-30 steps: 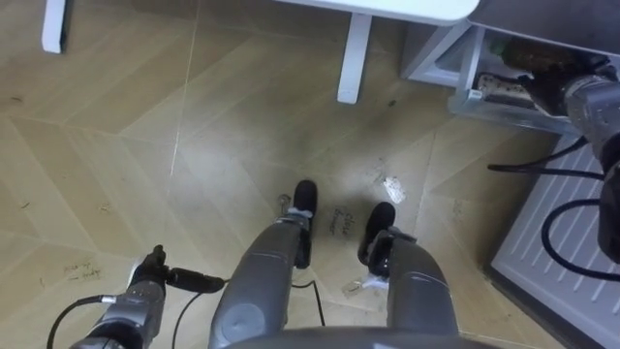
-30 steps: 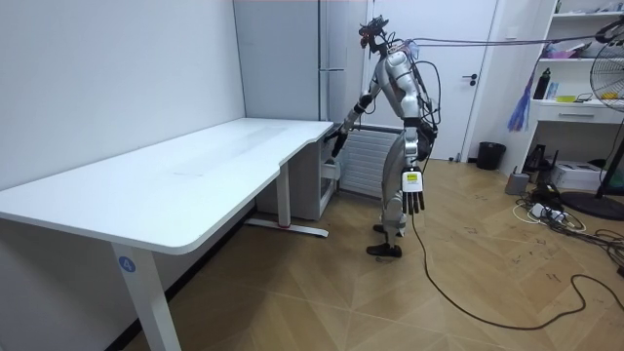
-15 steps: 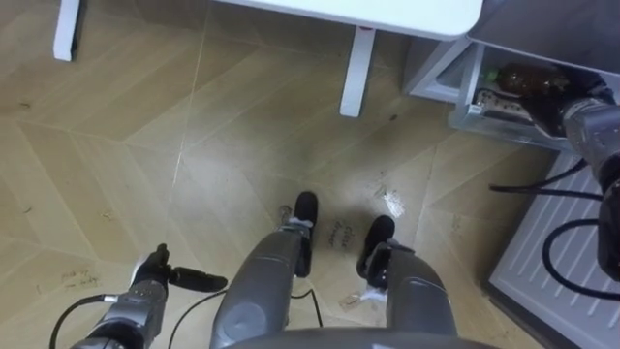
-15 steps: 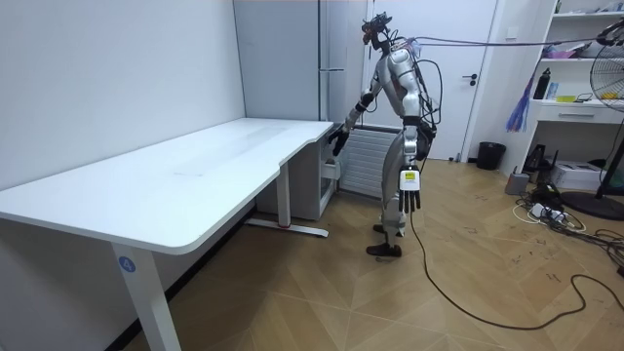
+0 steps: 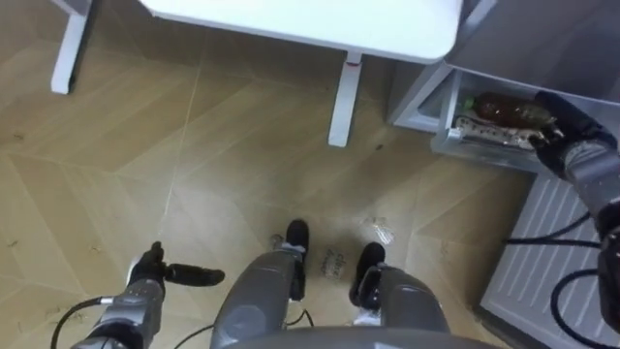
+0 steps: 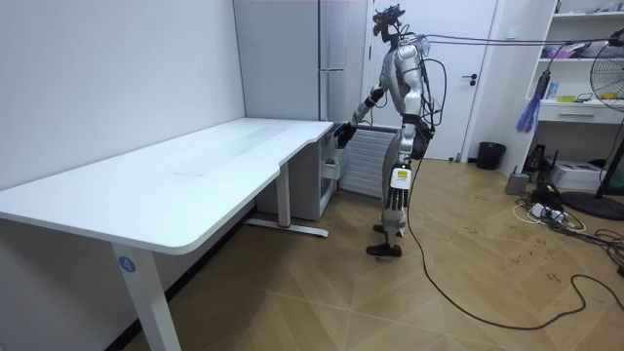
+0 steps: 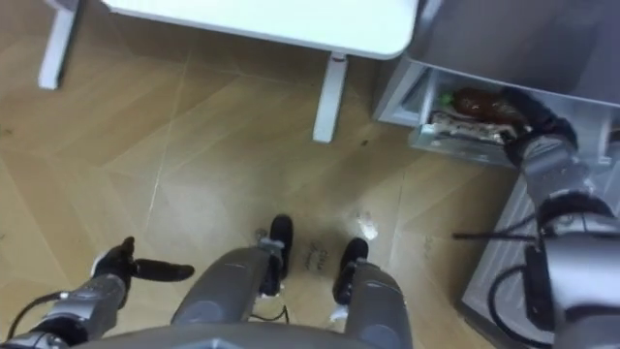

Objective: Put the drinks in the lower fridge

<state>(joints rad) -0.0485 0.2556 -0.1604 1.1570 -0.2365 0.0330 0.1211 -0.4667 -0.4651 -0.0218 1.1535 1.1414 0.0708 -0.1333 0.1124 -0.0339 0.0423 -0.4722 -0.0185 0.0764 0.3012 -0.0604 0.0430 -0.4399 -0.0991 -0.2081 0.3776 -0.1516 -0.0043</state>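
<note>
The right hand (image 5: 557, 121) reaches into the open pale grey fridge drawer (image 5: 423, 97), its dark fingers curved at the end of the brown plastic drink bottle (image 5: 494, 105); whether they clamp it I cannot tell. The left hand (image 5: 150, 271) hangs loosely open and holds nothing. Since a second ago the robot has straightened and the left arm has moved only a little. The bottle lies on its side in the drawer, beside the white desk (image 5: 310, 19).

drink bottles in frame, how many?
1: a brown bottle lying in the open fridge drawer beside the white desk, right by the right hand. More may be hidden behind that hand.
</note>
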